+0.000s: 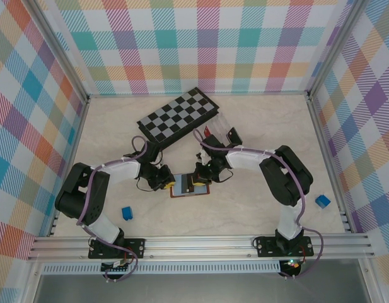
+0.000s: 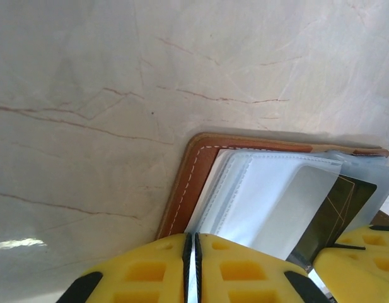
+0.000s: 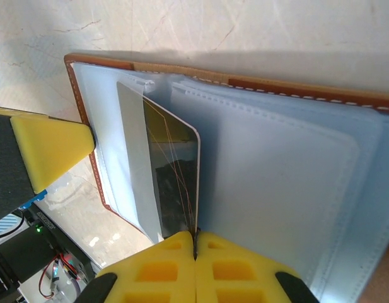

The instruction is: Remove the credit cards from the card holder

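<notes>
Chessboard (image 1: 178, 118) lies behind the card holder (image 1: 188, 189) at mid bench (image 1: 244, 211). The right pincer (image 3: 195, 237) is clamped on a dark card (image 3: 175, 183). The left pincer (image 2: 191, 240) is together at the holder's edge.

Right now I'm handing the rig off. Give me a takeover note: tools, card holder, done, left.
Left tool: shut, at the edge of the open card holder; I can't confirm a pinch on a sleeve.
Right tool: shut on a dark card, tilted up from its sleeve.
Holder: open on the table between both tools.
Done: holder opened, one card gripped.
Left: pull that card clear, set it down, check other sleeves.
</notes>
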You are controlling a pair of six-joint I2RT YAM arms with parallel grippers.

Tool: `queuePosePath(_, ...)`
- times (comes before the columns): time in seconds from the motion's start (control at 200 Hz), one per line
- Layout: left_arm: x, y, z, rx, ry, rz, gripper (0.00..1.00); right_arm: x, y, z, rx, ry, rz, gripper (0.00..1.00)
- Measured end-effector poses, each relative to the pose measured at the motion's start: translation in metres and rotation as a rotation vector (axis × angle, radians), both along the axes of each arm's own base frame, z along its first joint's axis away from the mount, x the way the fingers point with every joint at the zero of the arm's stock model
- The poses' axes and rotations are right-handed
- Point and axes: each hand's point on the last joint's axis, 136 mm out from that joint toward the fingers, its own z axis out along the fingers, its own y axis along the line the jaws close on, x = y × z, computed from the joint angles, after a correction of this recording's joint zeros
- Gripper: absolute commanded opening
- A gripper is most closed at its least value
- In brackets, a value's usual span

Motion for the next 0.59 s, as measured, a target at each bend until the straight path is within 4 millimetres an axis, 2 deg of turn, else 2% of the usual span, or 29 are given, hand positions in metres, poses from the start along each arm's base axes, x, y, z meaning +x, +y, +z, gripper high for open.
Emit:
queuePosePath(0.125,0.001,0.001,0.007,0.006,-0.007,0.0,0.16,0.0,0.001,-0.001,-0.003,0.004,0.006,0.18)
queuePosePath(0.36,0.017,-0.012,0.046,-0.035,-0.113,-0.029,0.16,0.002,0.001,-0.006,-0.016,0.018,0.007,0.25)
queuePosePath(0.465,0.013,-0.02,0.047,-0.038,-0.116,-0.055,0.13,0.002,0.001,-0.006,-0.016,0.019,0.006,0.27)
queuePosePath(0.595,0.006,-0.028,0.037,-0.027,-0.084,-0.084,0.1,0.002,0.002,-0.005,-0.016,0.019,0.006,0.29)
